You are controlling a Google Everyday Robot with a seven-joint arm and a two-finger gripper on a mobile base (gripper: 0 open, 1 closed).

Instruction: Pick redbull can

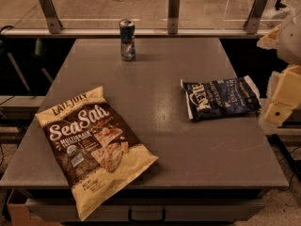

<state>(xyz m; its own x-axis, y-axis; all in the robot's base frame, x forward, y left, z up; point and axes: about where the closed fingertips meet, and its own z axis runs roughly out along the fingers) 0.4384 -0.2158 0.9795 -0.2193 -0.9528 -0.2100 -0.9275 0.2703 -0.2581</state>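
Redbull can point(127, 39) upright at twelve o'clock on table point(188, 140); my gripper point(281, 102) at three o'clock, jaws open, should approach level.

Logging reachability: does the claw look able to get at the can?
Probably yes: the can stands alone near the table's far edge, the claw hangs at the right edge, the blue bag and brown bag lie flat.

You've got a blue-and-silver redbull can point(127, 39) by the far edge of the grey bench point(188, 140), a brown-and-cream snack bag point(94, 147) front-left corner, a navy chip bag point(220, 98) and a pale-yellow gripper point(281, 108) at the right edge.
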